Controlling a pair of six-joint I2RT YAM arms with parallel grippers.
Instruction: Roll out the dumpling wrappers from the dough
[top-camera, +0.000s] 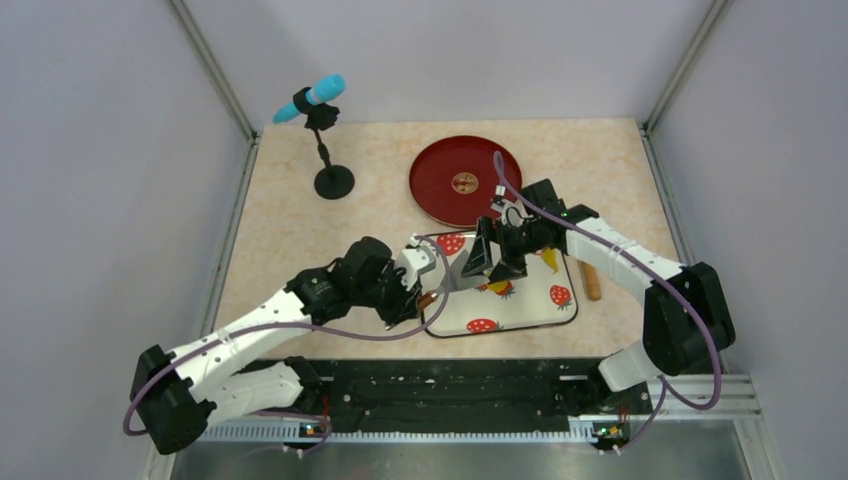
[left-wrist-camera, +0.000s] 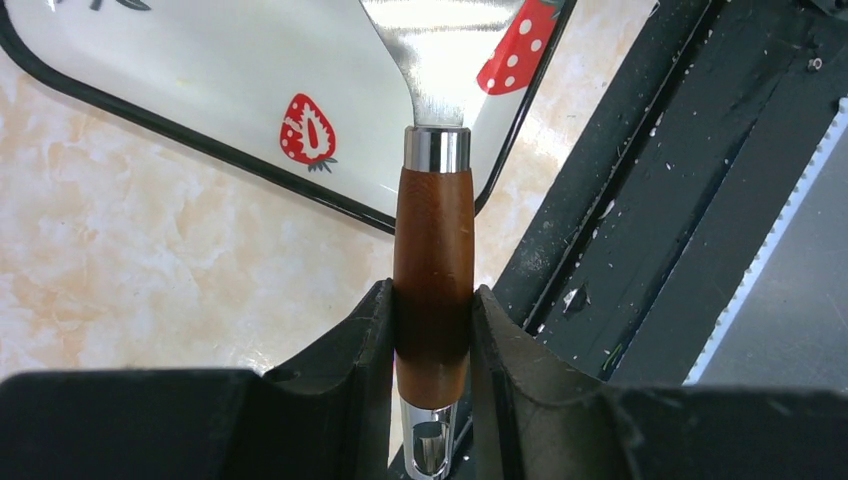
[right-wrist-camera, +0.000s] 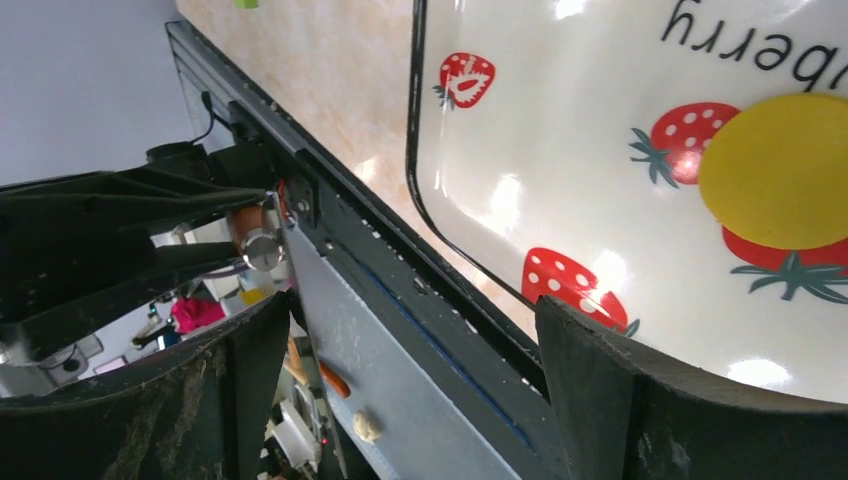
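While the left tool (left-wrist-camera: 432, 325) clamps the brown wooden handle of a metal scraper (left-wrist-camera: 433, 240), one finger pressed against each side of the handle, the scraper's blade reaches out over a corner of the strawberry-print tray (left-wrist-camera: 230, 70). Right tool (right-wrist-camera: 410, 345): jaws stand wide apart with nothing between them, poised well above the tray. Dough (right-wrist-camera: 780, 170): a flattened, roughly round yellow patch lying on the tray and overlapping a red strawberry print. Tray sits on the marbled table (left-wrist-camera: 120, 250). Wooden roller (top-camera: 591, 283) lies on the table just beside the tray's right edge. Red plate (top-camera: 430, 190) sits just behind the tray.
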